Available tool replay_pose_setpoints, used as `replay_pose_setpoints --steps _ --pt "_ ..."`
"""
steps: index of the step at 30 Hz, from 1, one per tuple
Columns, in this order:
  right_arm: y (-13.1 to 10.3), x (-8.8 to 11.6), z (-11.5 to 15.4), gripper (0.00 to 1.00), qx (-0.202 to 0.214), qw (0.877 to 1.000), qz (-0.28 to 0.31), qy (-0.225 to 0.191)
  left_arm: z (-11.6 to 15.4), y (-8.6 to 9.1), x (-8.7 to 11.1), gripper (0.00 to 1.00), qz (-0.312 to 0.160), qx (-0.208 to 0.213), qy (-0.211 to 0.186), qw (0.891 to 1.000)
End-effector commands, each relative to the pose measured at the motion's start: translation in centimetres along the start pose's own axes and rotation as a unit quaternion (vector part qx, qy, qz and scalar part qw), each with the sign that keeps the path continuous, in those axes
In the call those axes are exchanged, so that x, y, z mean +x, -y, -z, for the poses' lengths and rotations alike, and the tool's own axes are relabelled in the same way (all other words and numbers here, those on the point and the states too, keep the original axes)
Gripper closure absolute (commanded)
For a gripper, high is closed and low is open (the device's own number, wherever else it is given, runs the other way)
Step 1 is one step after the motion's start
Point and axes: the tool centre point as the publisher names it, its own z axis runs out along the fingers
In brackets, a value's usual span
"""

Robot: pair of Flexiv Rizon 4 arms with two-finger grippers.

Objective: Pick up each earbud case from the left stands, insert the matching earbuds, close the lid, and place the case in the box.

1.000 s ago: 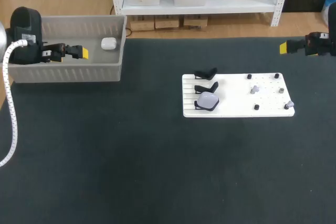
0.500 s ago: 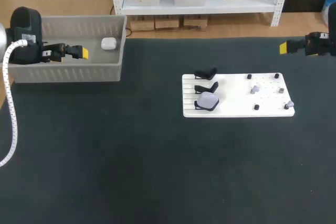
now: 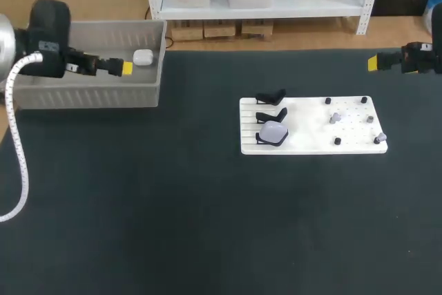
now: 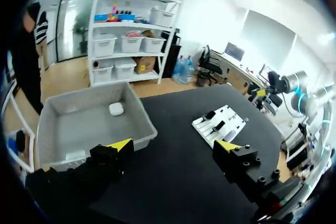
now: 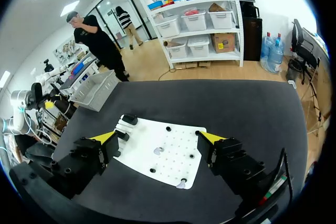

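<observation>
- The left gripper [image 4: 173, 146] has its fingers spread wide with nothing between them; in the head view it [image 3: 126, 68] hangs over the grey box [image 3: 90, 94].
- A white case [image 3: 142, 57] with its lid shut lies on the box floor near the far right corner, just ahead of the left gripper's yellow tip and not touching it. In the left wrist view this case [image 4: 116, 109] sits ahead of the gripper, inside the box [image 4: 143, 125], well clear of both fingers.
- The right gripper [image 5: 157, 139] is also spread wide and holds nothing. In the head view it [image 3: 373, 63] hovers over the far right edge of the table [image 3: 207, 226], well apart from the white board [image 3: 304, 139].
- In the right wrist view the board [image 5: 168, 156] lies ahead of and below the open fingers.
- Three black stands [image 3: 271, 97] line the board's left side. The two farther ones are bare, and the nearest carries a pale lavender case [image 3: 273, 132].
- Two small grey earbuds [image 3: 335, 117] rest on the board's right half among black pegs [image 3: 328, 101], one mid-board and one near its front right corner.
</observation>
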Motion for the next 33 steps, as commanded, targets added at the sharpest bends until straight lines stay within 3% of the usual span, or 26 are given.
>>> replay_pose_setpoints --steps 1,5,13,30,33 --pt "0.1 0.0 0.0 0.00 -0.003 1.000 0.000 0.000 -0.4 0.7 0.3 0.00 -0.151 0.186 0.054 0.969" --pt "0.1 0.0 0.0 0.00 -0.003 1.000 0.000 0.000 -1.6 2.3 0.3 0.00 -0.214 0.213 0.037 0.953" --pt "0.1 0.0 0.0 0.00 -0.003 1.000 0.000 0.000 -3.2 4.2 0.5 0.00 -0.263 0.270 0.021 0.926" --pt "0.1 0.0 0.0 0.00 -0.003 1.000 0.000 0.000 -3.7 4.5 0.4 0.00 -0.260 0.265 0.014 0.928" --pt "0.1 0.0 0.0 0.00 -0.003 1.000 0.000 0.000 -4.0 5.3 1.3 0.00 -0.281 0.266 0.017 0.922"
